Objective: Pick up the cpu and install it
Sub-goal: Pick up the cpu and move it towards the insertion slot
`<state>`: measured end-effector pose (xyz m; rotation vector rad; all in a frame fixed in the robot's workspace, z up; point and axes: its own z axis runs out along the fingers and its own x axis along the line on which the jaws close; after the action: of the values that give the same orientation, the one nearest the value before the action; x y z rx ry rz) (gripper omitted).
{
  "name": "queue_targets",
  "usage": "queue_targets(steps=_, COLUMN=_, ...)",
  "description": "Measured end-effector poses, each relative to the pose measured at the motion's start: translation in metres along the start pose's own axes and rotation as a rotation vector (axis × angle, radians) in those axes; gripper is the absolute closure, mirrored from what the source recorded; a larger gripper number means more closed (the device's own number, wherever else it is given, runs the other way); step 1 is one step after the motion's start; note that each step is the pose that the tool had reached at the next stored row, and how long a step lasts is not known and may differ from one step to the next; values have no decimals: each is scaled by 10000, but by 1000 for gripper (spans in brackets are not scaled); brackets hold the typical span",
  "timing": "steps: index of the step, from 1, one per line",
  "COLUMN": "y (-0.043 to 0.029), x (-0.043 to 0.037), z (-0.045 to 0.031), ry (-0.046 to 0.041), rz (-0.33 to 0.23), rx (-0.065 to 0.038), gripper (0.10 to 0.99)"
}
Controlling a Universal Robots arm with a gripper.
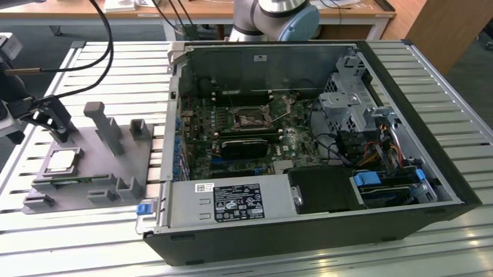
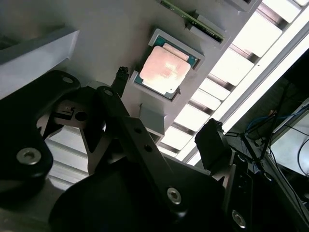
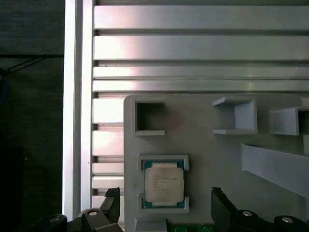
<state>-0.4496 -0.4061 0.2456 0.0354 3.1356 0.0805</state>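
Observation:
The cpu (image 3: pixel 164 182) is a small square chip with a silvery top. It lies flat in a square pocket of the grey plastic tray (image 3: pixel 203 130). In both wrist views my gripper (image 3: pixel 166 207) is open, one black finger on each side, spread wider than the chip and not touching it. The second wrist view shows the cpu (image 2: pixel 164 68) beyond the gripper (image 2: pixel 166 112). In the exterior view the gripper (image 1: pixel 55 122) hangs just above the tray (image 1: pixel 115 167), over the cpu (image 1: pixel 63 161). The motherboard socket (image 1: pixel 250 118) sits inside the open computer case.
The open computer case (image 1: pixel 308 144) lies on the slatted metal table (image 1: pixel 431 69), at the exterior view's right of the tray. Upright grey posts (image 1: pixel 104 127) rise from the tray near the gripper. A green memory stick (image 2: pixel 193 19) lies in a slot beside the cpu.

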Motion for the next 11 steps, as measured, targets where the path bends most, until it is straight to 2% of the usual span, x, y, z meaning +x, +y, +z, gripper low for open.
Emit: queue_targets(steps=11, y=-17, x=2, z=199, ry=21, rz=-43, rx=28, gripper=251)
